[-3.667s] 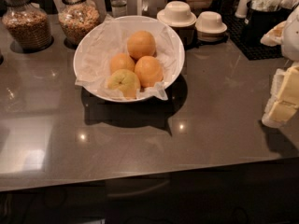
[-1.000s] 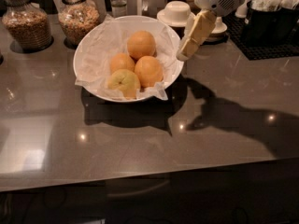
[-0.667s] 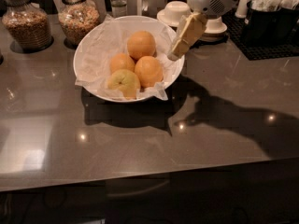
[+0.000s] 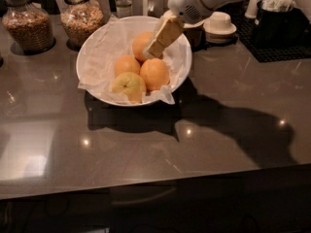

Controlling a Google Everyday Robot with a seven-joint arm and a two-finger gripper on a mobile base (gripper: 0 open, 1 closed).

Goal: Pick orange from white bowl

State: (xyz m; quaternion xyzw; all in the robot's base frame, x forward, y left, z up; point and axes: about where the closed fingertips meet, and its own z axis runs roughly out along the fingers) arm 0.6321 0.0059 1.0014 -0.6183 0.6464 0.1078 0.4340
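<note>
The white bowl [image 4: 92, 50], lined with crumpled white paper, stands at the middle back of the dark counter. In it lie three oranges and a yellow-green fruit [image 4: 129, 85]. The biggest orange [image 4: 141, 43] lies at the back of the bowl. Two smaller oranges [image 4: 127, 64] [image 4: 154, 74] lie in front of it. My gripper [image 4: 156, 46] reaches in from the upper right. Its cream fingers point down and left, and its tip is over the right side of the biggest orange, partly hiding it.
Two glass jars of grains [image 4: 28, 23] [image 4: 81, 14] stand at the back left. Small cream upturned bowls [image 4: 219, 23] and a black mat [image 4: 272, 33] are at the back right. The counter's front edge [image 4: 155, 181] runs across the bottom.
My arm came in from the right edge and swung left over the bowl. The gripper tip moved from the bowl's right rim to over the back orange. The fruits have not moved.
</note>
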